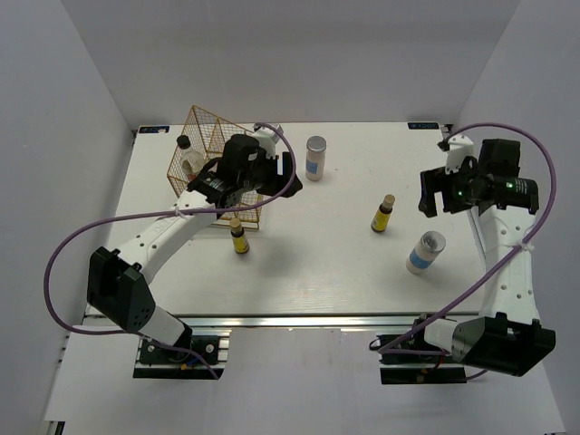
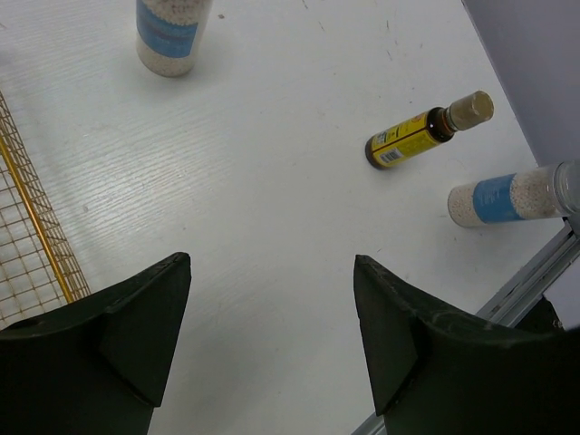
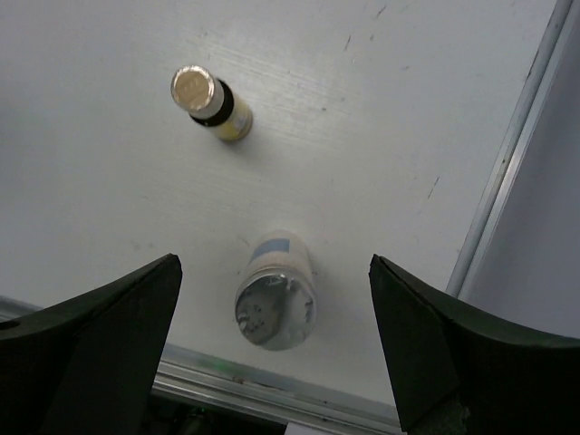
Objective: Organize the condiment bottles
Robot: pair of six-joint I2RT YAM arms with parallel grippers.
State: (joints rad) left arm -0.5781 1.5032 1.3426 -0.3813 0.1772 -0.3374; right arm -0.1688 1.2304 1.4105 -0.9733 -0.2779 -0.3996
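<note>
Right wrist view is showing you the step as I am judging it: your right gripper (image 3: 272, 272) is hanging with its jaws spread wide and empty, almost directly over the white silver-lidded jar with the blue label (image 3: 276, 294). That jar is apparently standing upright on the white table (image 3: 109, 163), near the metal edge rail (image 3: 507, 172). A tiny yellow dark-necked bottle (image 3: 210, 101) is standing apart from it, farther in. If you are going for the jar, you should be centring it between the fingers before descending, coming down straight and closing on the body below the lid, since a round, smooth jar is likely to be slipping or tipping under an off-centre squeeze. You should also be keeping the outer finger off the rail. Your left gripper (image 2: 272, 272) is likewise wide open and holding nothing, hovering just beside the gold wire rack (image 1: 204, 149), so you should be leaving it out of the right arm's path. The tall clear black-capped bottle (image 1: 188, 156) seems to be sitting inside that rack, the second white blue-labelled jar (image 1: 315, 159) is waiting to the rack's right, and the second tiny yellow bottle (image 1: 238, 236) is standing just in front of it.
</note>
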